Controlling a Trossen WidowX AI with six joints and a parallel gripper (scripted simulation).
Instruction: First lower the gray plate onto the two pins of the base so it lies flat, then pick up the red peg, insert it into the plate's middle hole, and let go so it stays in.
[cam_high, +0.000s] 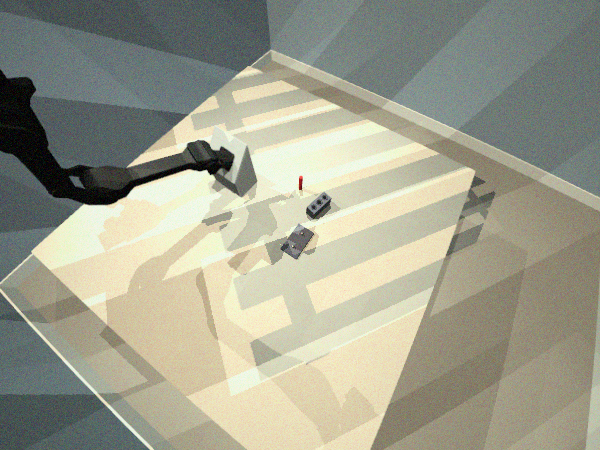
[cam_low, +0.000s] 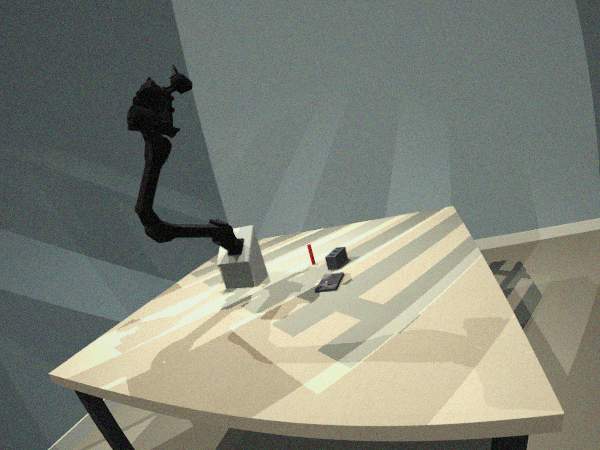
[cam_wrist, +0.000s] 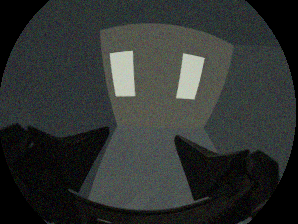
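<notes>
The gray plate (cam_high: 322, 208) (cam_low: 336, 260) is a thick block with three holes in its top. It stands on the table beside the base, not on it. The dark flat base (cam_high: 298, 240) (cam_low: 334, 280) lies nearby, with two small pins on its top. The red peg (cam_high: 300, 183) (cam_low: 311, 254) stands upright on the far side of the plate, apart from it. My gripper (cam_wrist: 143, 135) is open and empty in the wrist view. It is raised high and far from all three parts, pointing away from the table. Its fingers are hard to make out in the top and exterior views.
A pale gray mounting block (cam_high: 244, 176) (cam_low: 256, 265) carries the arm's base, to the left of the parts. The table (cam_high: 350, 320) (cam_low: 400, 395) has striped shadows across it. In the wrist view, two bright rectangular panels (cam_wrist: 123, 74) (cam_wrist: 190, 76) show on a brownish surface.
</notes>
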